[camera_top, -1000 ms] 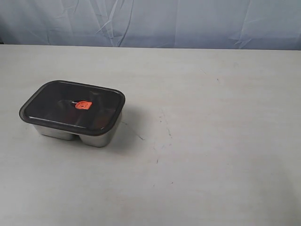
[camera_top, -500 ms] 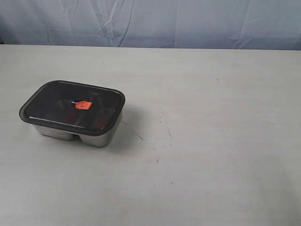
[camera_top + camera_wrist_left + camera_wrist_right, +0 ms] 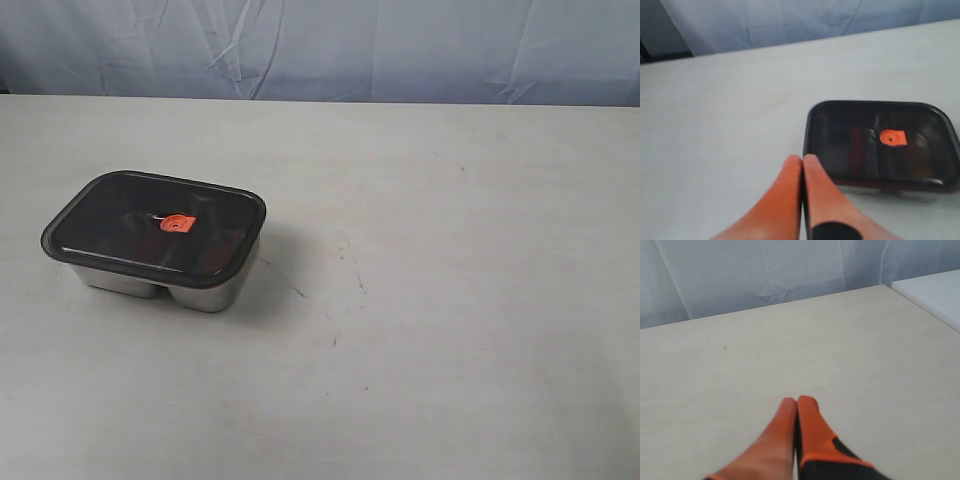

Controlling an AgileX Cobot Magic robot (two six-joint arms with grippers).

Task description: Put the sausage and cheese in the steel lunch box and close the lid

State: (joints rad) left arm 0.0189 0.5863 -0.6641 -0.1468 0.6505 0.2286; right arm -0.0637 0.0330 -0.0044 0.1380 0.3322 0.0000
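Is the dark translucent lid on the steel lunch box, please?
On: the dark translucent lid sits flat across the shiny steel lunch box.

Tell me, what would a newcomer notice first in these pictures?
The steel lunch box sits on the left of the pale table, closed under its dark lid with a bright orange valve at the centre. In the wrist views the orange left gripper and right gripper are both shut and empty, the left one pointing towards the box.
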